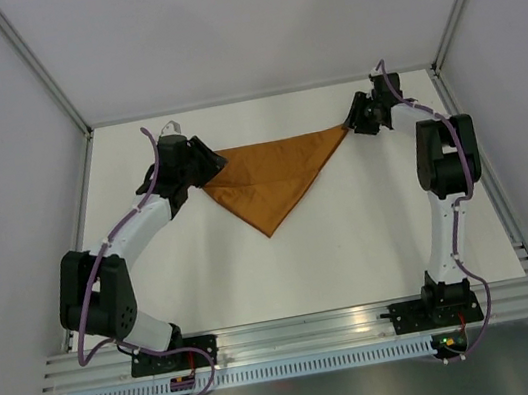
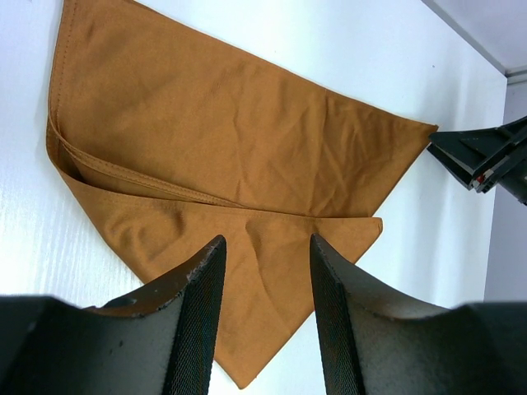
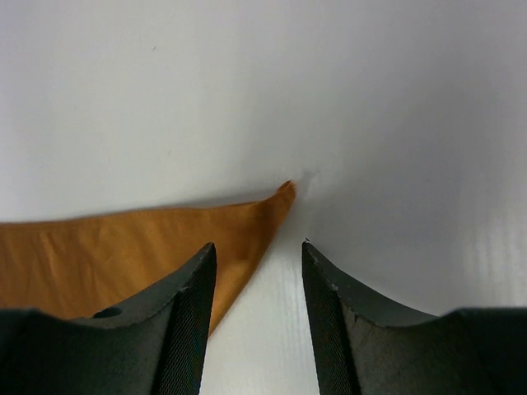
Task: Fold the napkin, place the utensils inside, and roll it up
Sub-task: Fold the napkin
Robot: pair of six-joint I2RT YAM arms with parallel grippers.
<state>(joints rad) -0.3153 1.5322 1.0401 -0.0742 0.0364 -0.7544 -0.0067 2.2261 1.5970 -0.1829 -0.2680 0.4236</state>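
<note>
The napkin (image 1: pixel 271 181) lies flat on the white table (image 1: pixel 355 253), folded into a triangle. Its long edge is on the far side and its point aims back toward the arm bases.

The left gripper (image 1: pixel 207 162) sits right at the napkin's left corner. From the left wrist camera its 2 fingers (image 2: pixel 193 313) are spread apart, with orange cloth showing in the gap between them. Nothing is pinched, so that's a released hand hovering over the corner. You can also see the 2 layers aren't quite matched. The top layer's hemmed edge runs across the napkin, and a strip of the lower layer pokes out past it.

Over at the napkin's right corner is the right gripper (image 1: pixel 359 122), nose pointed at the tip. The right wrist camera shows its fingers (image 3: pixel 185 321) parted too. The corner's tip lies just ahead of the gap, with cloth running under the left finger and bare table under the right. It's released as well, holding nothing. Whether either set of fingertips touches the cloth, I can't tell.

So that's 1 arm at each end of the napkin's long edge, both hands let go, and the cloth resting smooth apart from some light creases.
</note>
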